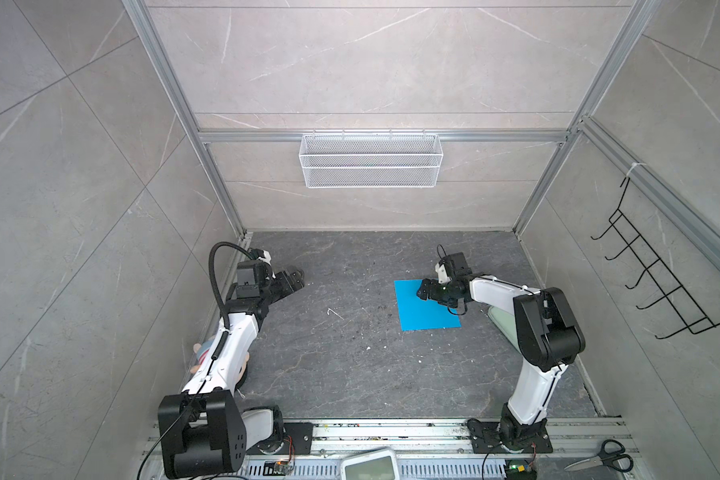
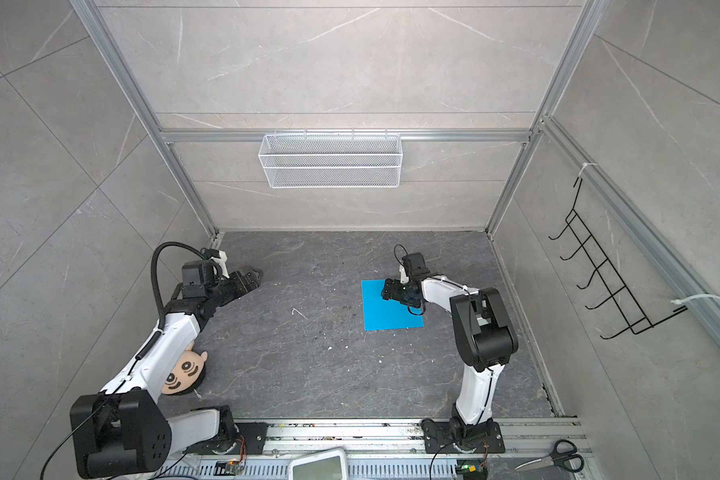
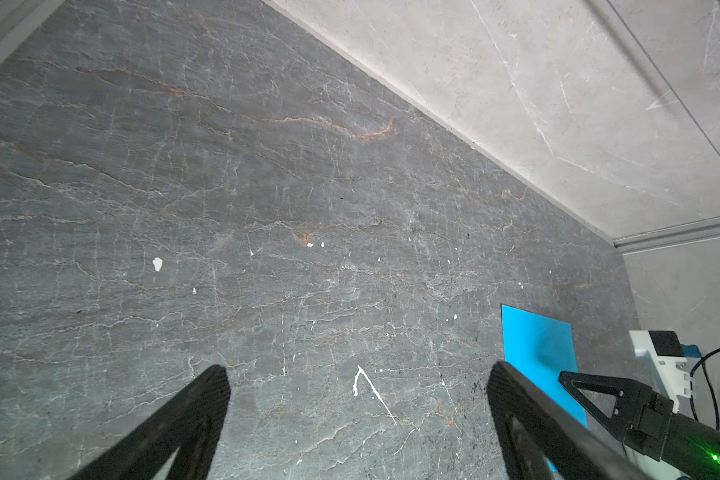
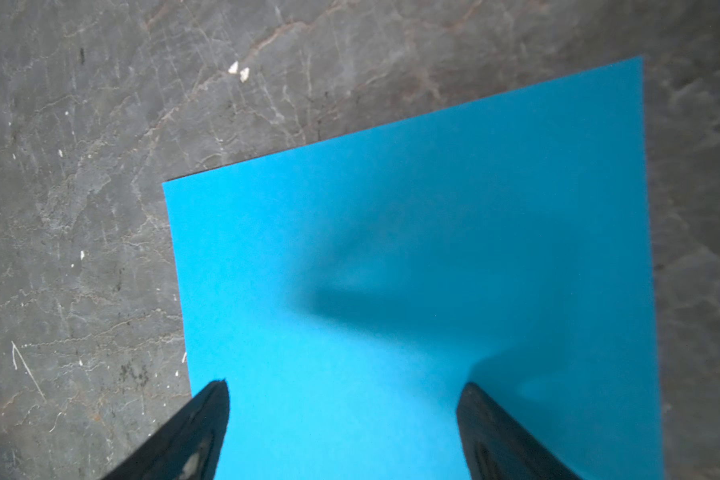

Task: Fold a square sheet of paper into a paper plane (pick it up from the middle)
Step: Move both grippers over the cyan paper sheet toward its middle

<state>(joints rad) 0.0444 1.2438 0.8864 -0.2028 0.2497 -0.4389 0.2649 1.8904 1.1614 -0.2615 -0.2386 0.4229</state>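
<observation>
The square sheet of paper (image 1: 427, 311) (image 2: 391, 313) is bright sky-blue and lies flat and unfolded on the dark stone table, right of centre. My right gripper (image 1: 420, 291) (image 2: 385, 291) is over the sheet's far part, pointing left. In the right wrist view it (image 4: 344, 386) is open, its two black fingers spread over the paper (image 4: 391, 249) with nothing between them. My left gripper (image 1: 298, 280) (image 2: 256, 278) is open at the far left over bare table, well away from the sheet. The left wrist view shows it (image 3: 358, 374) empty, with the paper (image 3: 537, 345) beyond. No paper plane is in view.
A white mesh basket (image 1: 371, 160) hangs on the back wall. A black wire hook rack (image 1: 661, 282) hangs on the right wall. A doll's head (image 2: 184, 372) lies under the left arm. Scissors (image 1: 603, 457) and a white device (image 1: 371, 465) sit at the front rail.
</observation>
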